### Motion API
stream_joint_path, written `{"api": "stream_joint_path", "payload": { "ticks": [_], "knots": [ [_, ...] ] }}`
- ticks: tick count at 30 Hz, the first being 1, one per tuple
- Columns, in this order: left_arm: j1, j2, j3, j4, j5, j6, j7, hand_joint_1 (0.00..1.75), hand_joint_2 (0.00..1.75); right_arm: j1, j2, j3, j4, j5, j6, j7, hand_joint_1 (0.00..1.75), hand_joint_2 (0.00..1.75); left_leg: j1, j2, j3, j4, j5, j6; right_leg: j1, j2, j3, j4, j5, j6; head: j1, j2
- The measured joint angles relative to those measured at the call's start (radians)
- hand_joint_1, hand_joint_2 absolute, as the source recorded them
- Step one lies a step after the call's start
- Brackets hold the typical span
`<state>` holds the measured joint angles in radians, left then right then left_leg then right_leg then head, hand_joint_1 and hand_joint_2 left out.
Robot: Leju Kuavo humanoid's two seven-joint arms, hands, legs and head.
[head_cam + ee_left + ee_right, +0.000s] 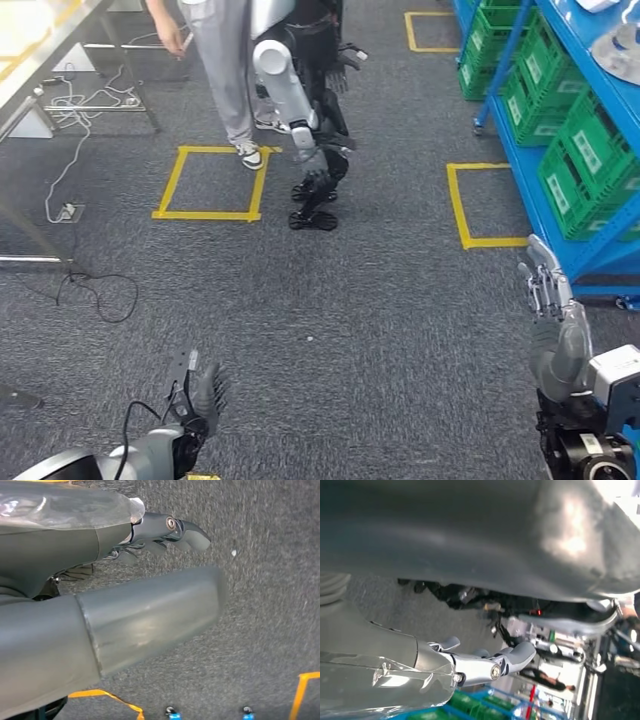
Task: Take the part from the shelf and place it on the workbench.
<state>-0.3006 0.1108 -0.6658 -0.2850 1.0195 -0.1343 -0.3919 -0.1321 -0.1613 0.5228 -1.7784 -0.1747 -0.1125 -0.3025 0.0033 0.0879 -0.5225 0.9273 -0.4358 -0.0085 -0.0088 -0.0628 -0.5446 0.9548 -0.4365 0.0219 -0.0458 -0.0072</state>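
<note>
My left hand point(198, 402) hangs low at the bottom left over the grey carpet, fingers apart and holding nothing; the left wrist view shows its thumb point(151, 615) and dark fingers point(170, 532) spread above bare carpet. My right hand point(555, 320) is raised at the right edge, fingers extended and empty, just short of the blue shelf point(528, 190). In the right wrist view its fingers point(486, 665) stretch out with nothing between them. A pale part point(619, 45) lies on the shelf's upper board at the top right.
Green crates point(585, 150) fill the shelf's lower level. Another humanoid robot point(306, 110) and a person point(226, 70) stand ahead in the aisle. Yellow tape squares point(215, 185) mark the floor. A table frame point(45, 50) and cables point(75, 160) lie at the left.
</note>
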Motion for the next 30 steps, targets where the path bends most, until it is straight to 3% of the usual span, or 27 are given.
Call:
{"api": "stream_joint_path", "payload": {
  "ticks": [2,4,5,7,8,9,10,11,12,14,16,17,18,20,22,23,24,25,26,28,30],
  "knots": [
    [-0.001,0.0,0.0,0.0,0.0,0.0,0.0,0.0,0.0,0.001,0.0,0.0,0.0,0.0,0.0,0.0,0.0,0.0,-0.002,0.018,0.002,0.001,-0.002,-0.008,0.002,0.021,-0.001,-0.001,0.002,-0.012,-0.002,0.0],
    [-0.002,0.0,0.0,0.0,0.0,0.0,-0.001,0.0,0.0,0.001,0.001,-0.001,0.0,0.002,0.0,0.0,0.0,0.0,0.003,-0.004,-0.007,0.03,-0.026,-0.019,0.0,0.041,-0.002,-0.004,0.007,-0.023,-0.004,0.0],
    [-0.003,0.0,0.0,0.0,0.0,0.0,-0.001,0.0,0.0,-0.001,0.002,-0.001,0.0,0.004,0.0,0.001,0.0,0.0,0.005,-0.028,-0.027,0.076,-0.055,-0.023,-0.003,0.05,-0.003,-0.007,0.01,-0.029,-0.006,0.0],
    [0.0,0.002,0.001,0.0,0.001,0.0,-0.003,0.0,0.0,-0.002,0.005,-0.001,0.001,0.008,0.003,0.002,0.0,0.0,0.007,-0.072,-0.097,0.221,-0.125,-0.027,-0.003,0.07,-0.006,-0.007,0.014,-0.035,-0.012,0.0],
    [0.003,0.003,0.001,0.0,0.002,0.0,-0.003,0.0,0.0,-0.002,0.006,0.0,0.002,0.011,0.004,0.003,0.0,0.0,0.006,-0.079,-0.132,0.287,-0.148,-0.027,-0.002,0.081,-0.007,-0.007,0.014,-0.037,-0.015,0.0],
    [0.005,0.004,0.001,0.0,0.003,0.0,-0.003,0.0,0.0,-0.002,0.008,0.0,0.003,0.012,0.006,0.003,0.0,0.0,0.006,-0.081,-0.153,0.323,-0.151,-0.025,-0.001,0.093,-0.008,-0.007,0.015,-0.037,-0.017,0.0],
    [0.007,0.004,0.001,0.0,0.003,0.0,-0.003,0.0,0.0,-0.003,0.008,0.001,0.004,0.014,0.008,0.004,0.0,0.0,0.006,-0.083,-0.155,0.317,-0.132,-0.023,0.0,0.105,-0.008,-0.006,0.015,-0.038,-0.018,0.0],
    [0.008,0.005,0.001,0.0,0.003,0.0,-0.003,0.0,0.0,-0.004,0.009,0.001,0.005,0.016,0.009,0.005,0.0,0.0,0.006,-0.087,-0.136,0.267,-0.097,-0.019,0.0,0.117,-0.007,-0.006,0.016,-0.037,-0.019,0.0],
    [0.007,0.006,0.001,0.0,0.003,0.0,-0.003,0.0,0.0,-0.006,0.011,0.001,0.006,0.017,0.009,0.005,0.0,0.0,0.006,-0.1,-0.103,0.191,-0.053,-0.014,0.0,0.129,-0.007,-0.006,0.016,-0.037,-0.02,0.0],
    [0.004,0.009,0.001,0.0,0.003,0.0,-0.003,0.0,0.0,-0.011,0.014,0.002,0.007,0.019,0.009,0.006,0.0,0.0,0.008,-0.14,-0.043,0.056,0.0,-0.006,0.0,0.149,-0.01,-0.004,0.018,-0.032,-0.02,0.0],
    [0.002,0.011,0.001,0.0,0.003,0.0,-0.003,0.0,0.0,-0.015,0.016,0.002,0.008,0.019,0.009,0.007,0.0,0.0,0.006,-0.154,-0.026,0.012,0.006,-0.003,-0.002,0.168,-0.017,-0.004,0.021,-0.022,-0.02,0.0],
    [0.002,0.011,0.001,0.0,0.003,0.0,-0.003,0.0,0.0,-0.016,0.016,0.003,0.009,0.019,0.009,0.007,0.0,0.0,0.006,-0.143,-0.025,0.007,0.009,-0.001,-0.002,0.178,-0.02,-0.005,0.023,-0.015,-0.019,0.0],
    [0.001,0.01,0.001,0.0,0.003,0.0,-0.003,0.0,0.0,-0.016,0.016,0.003,0.01,0.019,0.009,0.007,0.0,0.0,0.007,-0.132,-0.023,0.004,0.011,0.004,-0.003,0.176,-0.023,-0.003,0.021,-0.01,-0.019,0.0],
    [-0.002,0.008,0.001,-0.001,0.002,0.0,-0.003,0.0,0.0,-0.024,0.016,0.003,0.012,0.015,0.009,0.007,0.0,0.0,0.011,-0.11,-0.018,-0.004,0.015,0.015,0.001,0.137,-0.048,0.045,-0.011,-0.001,-0.011,0.0],
    [-0.003,0.007,0.001,-0.001,0.0,0.0,0.0,0.0,0.0,-0.033,0.017,0.004,0.016,0.011,0.009,0.006,0.0,0.0,0.01,-0.088,-0.017,-0.006,0.015,0.021,0.001,0.087,-0.109,0.178,-0.078,0.005,-0.002,0.0],
    [-0.003,0.007,0.001,-0.001,-0.002,0.0,0.002,0.0,0.0,-0.036,0.017,0.004,0.018,0.009,0.009,0.006,0.0,0.0,0.009,-0.077,-0.017,-0.005,0.014,0.023,-0.001,0.077,-0.142,0.251,-0.108,0.007,0.001,0.0],
    [-0.002,0.007,0.001,-0.001,-0.003,0.0,0.004,0.0,0.0,-0.036,0.018,0.004,0.02,0.008,0.008,0.006,0.0,0.0,0.008,-0.066,-0.016,-0.005,0.013,0.023,-0.002,0.072,-0.163,0.299,-0.122,0.009,0.001,0.0],
    [-0.002,0.006,0.001,-0.001,-0.004,0.0,0.005,0.0,0.0,-0.036,0.017,0.004,0.022,0.008,0.008,0.007,0.0,0.0,0.008,-0.056,-0.016,-0.005,0.012,0.023,-0.003,0.069,-0.167,0.31,-0.117,0.011,0.002,0.0],
    [-0.003,0.006,0.001,-0.001,-0.004,0.0,0.005,0.0,0.0,-0.037,0.017,0.004,0.023,0.007,0.008,0.007,0.0,0.0,0.008,-0.046,-0.014,-0.004,0.011,0.021,-0.004,0.064,-0.147,0.273,-0.092,0.011,0.003,0.0],
    [-0.006,0.003,0.001,-0.001,-0.004,0.0,0.005,0.0,0.0,-0.039,0.017,0.004,0.025,0.007,0.008,0.007,0.0,0.0,0.007,-0.029,-0.009,-0.002,0.005,0.015,-0.002,0.03,-0.065,0.119,-0.026,0.009,0.003,0.0],
    [-0.008,0.003,0.001,-0.001,-0.004,0.0,0.005,0.0,0.0,-0.042,0.018,0.004,0.026,0.007,0.008,0.006,0.0,0.0,0.0,-0.013,-0.006,0.002,0.0,0.006,0.004,0.0,-0.008,0.013,0.001,-0.001,0.003,0.0]
  ]
}}
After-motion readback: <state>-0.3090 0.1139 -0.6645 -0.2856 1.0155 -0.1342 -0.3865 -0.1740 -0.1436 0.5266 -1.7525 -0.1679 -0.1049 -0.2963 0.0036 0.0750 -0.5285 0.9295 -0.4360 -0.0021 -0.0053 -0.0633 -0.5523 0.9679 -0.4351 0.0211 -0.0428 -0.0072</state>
